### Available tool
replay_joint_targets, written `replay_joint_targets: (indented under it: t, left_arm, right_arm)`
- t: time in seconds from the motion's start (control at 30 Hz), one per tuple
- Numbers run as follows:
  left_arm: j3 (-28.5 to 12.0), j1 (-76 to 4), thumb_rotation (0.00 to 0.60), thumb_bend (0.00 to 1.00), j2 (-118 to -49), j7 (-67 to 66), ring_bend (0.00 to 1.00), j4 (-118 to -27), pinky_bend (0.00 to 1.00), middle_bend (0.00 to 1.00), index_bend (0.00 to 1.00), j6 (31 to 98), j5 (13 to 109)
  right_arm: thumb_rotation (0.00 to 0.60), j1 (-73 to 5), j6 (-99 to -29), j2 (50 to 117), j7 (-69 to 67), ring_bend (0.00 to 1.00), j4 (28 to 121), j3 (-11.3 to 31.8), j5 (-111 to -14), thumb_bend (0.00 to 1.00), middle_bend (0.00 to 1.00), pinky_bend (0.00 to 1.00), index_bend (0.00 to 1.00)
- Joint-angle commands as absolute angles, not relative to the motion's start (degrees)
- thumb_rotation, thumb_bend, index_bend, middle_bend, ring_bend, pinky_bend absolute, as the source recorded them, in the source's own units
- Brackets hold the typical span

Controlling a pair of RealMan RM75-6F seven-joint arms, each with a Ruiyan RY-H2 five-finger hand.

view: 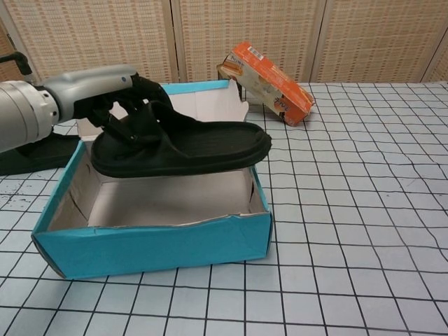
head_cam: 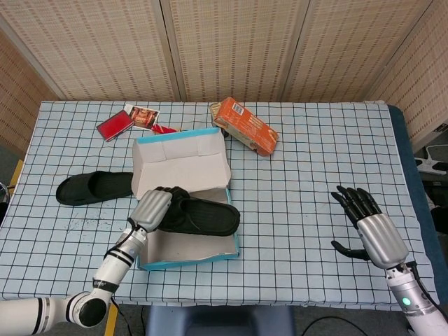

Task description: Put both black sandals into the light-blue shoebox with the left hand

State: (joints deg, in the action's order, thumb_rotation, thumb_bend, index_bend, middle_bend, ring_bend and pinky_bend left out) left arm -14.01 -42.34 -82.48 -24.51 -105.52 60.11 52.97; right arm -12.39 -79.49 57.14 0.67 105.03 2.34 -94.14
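My left hand [head_cam: 152, 208] [view: 91, 91] grips one black sandal [head_cam: 203, 217] [view: 185, 147] by its strap end and holds it level over the light-blue shoebox [head_cam: 227, 203] [view: 150, 241]. The sandal's heel reaches past the box's right wall. The second black sandal [head_cam: 94, 187] [view: 31, 155] lies flat on the table left of the box. My right hand [head_cam: 367, 227] hovers open over the table at the right, holding nothing, and shows only in the head view.
An orange carton [head_cam: 245, 126] [view: 269, 84] lies behind the box on the right. A red card [head_cam: 114, 126] and a printed packet [head_cam: 142, 115] lie at the back left. The checked tablecloth [head_cam: 301, 175] covers the table.
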Motion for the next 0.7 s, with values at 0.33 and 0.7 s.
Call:
replay_joint_targets:
  t: [0.33,0.7]
  left_arm:
    - [-13.08,-43.00,0.600,0.54,-83.73,-27.48,0.82,-107.23,0.83,0.80,0.62,63.32,48.57]
    - [-13.01,-43.96,0.600,0.52,-84.90,-28.30,0.82,-107.32,0.83,0.80,0.62,64.43,45.69]
  right_arm:
    - [0.539,-12.48,-79.42,57.37,0.55,0.00,104.57,2.27,-93.98,0.12,0.00,0.00,0.00]
    - [0.538,-12.49,-79.48,57.34,-0.23,0.00,103.97,2.11,-94.01,0.12,0.00,0.00,0.00]
